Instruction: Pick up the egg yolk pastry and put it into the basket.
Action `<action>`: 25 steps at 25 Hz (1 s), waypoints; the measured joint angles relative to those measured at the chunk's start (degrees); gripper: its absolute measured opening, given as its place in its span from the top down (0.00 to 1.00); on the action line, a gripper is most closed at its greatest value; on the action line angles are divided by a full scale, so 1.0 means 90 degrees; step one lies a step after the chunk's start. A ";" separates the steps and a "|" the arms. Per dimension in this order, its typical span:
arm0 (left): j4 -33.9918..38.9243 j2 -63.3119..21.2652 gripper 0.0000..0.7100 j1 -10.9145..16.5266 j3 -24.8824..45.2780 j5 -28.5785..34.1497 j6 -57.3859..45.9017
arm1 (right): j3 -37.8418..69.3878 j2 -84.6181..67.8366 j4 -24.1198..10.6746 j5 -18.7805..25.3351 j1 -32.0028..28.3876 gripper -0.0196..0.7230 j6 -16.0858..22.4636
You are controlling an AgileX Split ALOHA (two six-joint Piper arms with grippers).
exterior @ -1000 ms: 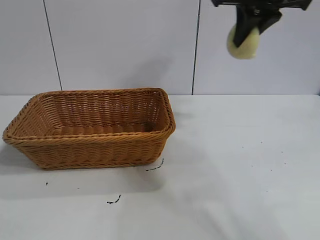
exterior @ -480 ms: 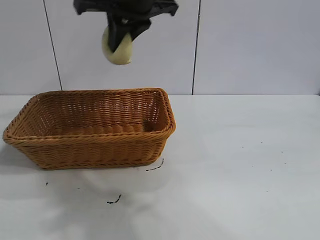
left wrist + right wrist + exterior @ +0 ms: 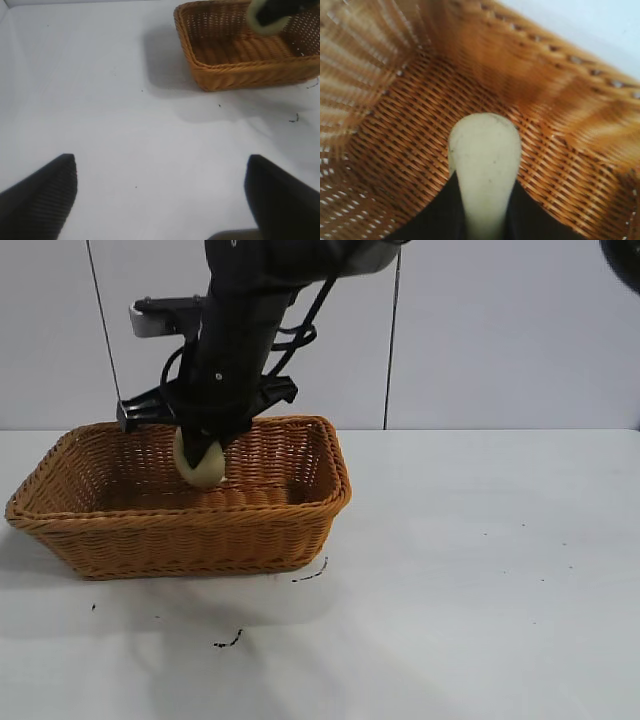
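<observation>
Right tool (image 3: 203,455) clamped across egg yolk pastry (image 3: 199,464), inside basket (image 3: 180,525) on desk; pastry judged light, soft, crumbly. Left tool (image 3: 160,195) spread, empty.

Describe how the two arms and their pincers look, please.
The right arm is glossy black and thick, with black cables looping beside it and a grey box-shaped part near its wrist. Its pincer has flat black fingers. The left pincer shows two wide black fingers with a fine ribbed texture.

The right tool (image 3: 203,445) grips the egg yolk pastry (image 3: 198,462) and holds it inside the wicker basket (image 3: 180,535) on the white desk (image 3: 480,580).
</observation>
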 joint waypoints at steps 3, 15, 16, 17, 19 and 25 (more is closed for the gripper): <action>0.0000 0.0000 0.02 0.0000 0.0000 0.0000 0.0000 | 0.0000 0.0029 0.0007 -0.0006 0.0000 0.62 0.0000; 0.0000 0.0000 0.02 0.0000 0.0000 0.0000 0.0000 | -0.0016 -0.0599 -0.0027 0.0448 0.0000 0.05 0.0024; 0.0000 0.0000 0.02 0.0000 0.0000 0.0000 0.0000 | -0.0016 -0.0719 -0.0067 0.0496 -0.0008 0.05 0.0024; 0.0000 0.0000 0.02 0.0000 0.0000 0.0000 0.0000 | -0.0016 -0.0817 -0.0028 0.0560 -0.0037 0.05 0.0024; 0.0000 0.0000 0.02 0.0000 0.0000 0.0000 0.0000 | -0.0021 -0.1022 -0.0067 0.0727 -0.0152 0.05 0.0024; 0.0000 0.0000 0.02 0.0000 0.0000 0.0000 0.0000 | -0.0029 -0.1250 -0.0067 0.1491 -0.1046 0.04 0.0024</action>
